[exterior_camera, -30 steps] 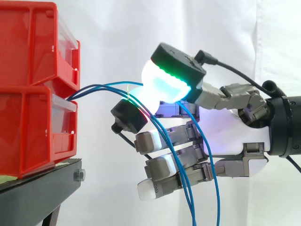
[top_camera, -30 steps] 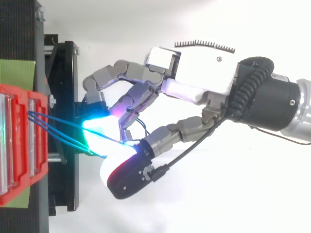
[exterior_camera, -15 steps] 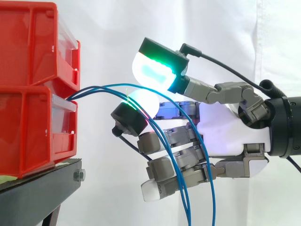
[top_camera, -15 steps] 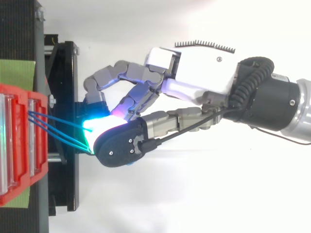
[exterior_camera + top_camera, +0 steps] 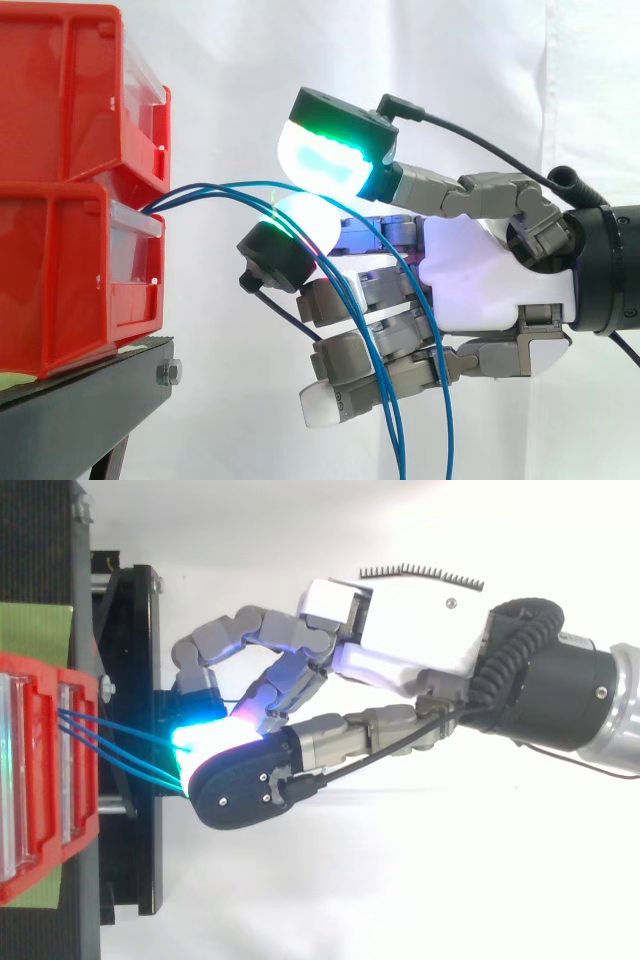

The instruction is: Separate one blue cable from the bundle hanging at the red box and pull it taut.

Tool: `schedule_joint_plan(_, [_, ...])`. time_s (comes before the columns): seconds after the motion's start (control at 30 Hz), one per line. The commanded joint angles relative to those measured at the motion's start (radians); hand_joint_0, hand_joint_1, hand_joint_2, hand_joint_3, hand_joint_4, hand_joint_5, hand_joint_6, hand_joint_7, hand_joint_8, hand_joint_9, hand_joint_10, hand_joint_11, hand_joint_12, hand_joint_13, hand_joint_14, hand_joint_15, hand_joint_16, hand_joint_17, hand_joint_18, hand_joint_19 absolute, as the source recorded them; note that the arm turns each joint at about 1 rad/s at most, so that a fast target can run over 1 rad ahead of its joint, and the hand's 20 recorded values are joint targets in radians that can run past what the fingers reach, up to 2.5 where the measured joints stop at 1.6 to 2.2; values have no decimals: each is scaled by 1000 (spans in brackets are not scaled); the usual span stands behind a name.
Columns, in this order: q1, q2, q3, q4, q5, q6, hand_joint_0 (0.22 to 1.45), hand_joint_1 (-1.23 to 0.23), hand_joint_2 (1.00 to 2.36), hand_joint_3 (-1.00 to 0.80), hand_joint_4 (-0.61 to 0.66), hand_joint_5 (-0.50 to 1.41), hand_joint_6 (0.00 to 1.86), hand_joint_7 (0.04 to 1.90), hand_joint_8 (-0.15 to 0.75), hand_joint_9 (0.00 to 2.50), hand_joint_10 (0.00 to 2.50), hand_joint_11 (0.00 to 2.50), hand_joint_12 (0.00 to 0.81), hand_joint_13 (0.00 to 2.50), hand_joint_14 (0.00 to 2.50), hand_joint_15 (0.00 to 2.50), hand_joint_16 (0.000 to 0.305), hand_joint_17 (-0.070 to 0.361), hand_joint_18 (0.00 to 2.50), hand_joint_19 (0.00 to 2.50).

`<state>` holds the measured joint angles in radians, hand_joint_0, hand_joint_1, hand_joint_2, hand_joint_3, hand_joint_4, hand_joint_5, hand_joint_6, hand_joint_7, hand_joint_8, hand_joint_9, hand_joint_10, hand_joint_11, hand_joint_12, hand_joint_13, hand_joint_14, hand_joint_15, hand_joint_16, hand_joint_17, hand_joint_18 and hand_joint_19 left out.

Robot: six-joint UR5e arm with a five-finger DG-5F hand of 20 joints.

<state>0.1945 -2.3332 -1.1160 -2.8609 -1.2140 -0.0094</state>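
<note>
Two stacked red bins (image 5: 70,270) stand on the left, and several thin blue cables (image 5: 225,186) come out between them. The cables arch to the right, then hang down across the hand's (image 5: 480,280) half-bent fingers. The lightest blue cable lies over a white-glowing fingertip (image 5: 305,218). The thumb's green-glowing pad (image 5: 320,160) presses that cable against the fingertip below. In the top view the cables (image 5: 120,748) run from the bins (image 5: 40,780) to the hand (image 5: 420,630), and the thumb covers the fingertip.
The bins rest on a black stand (image 5: 80,400) whose edge juts out towards the hand (image 5: 130,680). A green sheet (image 5: 35,630) lies on the stand beside the bins. A white curtain hangs behind, and the arm comes in from the right.
One second ago the thumb's pad was off to one side of the fingertip. The thumb has since lifted and swung left towards the bins. The cables sag a little lower.
</note>
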Motion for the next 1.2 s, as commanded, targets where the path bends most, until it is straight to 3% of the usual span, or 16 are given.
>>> schedule_joint_plan(0.0, [2,0,1,2,-1,0,648,-791,1029,-160,-134,-200,871,1521,192,1066,26,1221,317,1073,27,1207,42,95,599,534])
schedule_joint_plan(0.27, [3,-2,-5,6,2,-1,701,-796,1016,-332,-146,-219,881,1376,197,1033,26,1234,307,1073,27,1205,42,95,605,532])
schedule_joint_plan(0.43, [3,-3,-19,17,-2,-9,695,-798,1017,-334,-145,-220,874,1424,195,1050,25,1241,305,1090,27,1224,41,92,614,542])
schedule_joint_plan(0.63, [3,-3,-19,18,-4,-35,633,-687,1000,-500,-64,-218,873,1284,212,1070,24,1257,303,1116,27,1246,41,93,611,568])
schedule_joint_plan(0.83, [2,-3,-19,18,1,-50,573,-576,1000,-500,-25,-212,861,1264,226,1083,23,1251,308,1130,26,1251,43,96,618,581])
schedule_joint_plan(1.17, [2,-3,-21,18,4,-47,524,-556,1000,-500,-5,-208,850,1268,240,1086,22,1247,326,1151,24,1253,45,102,638,581])
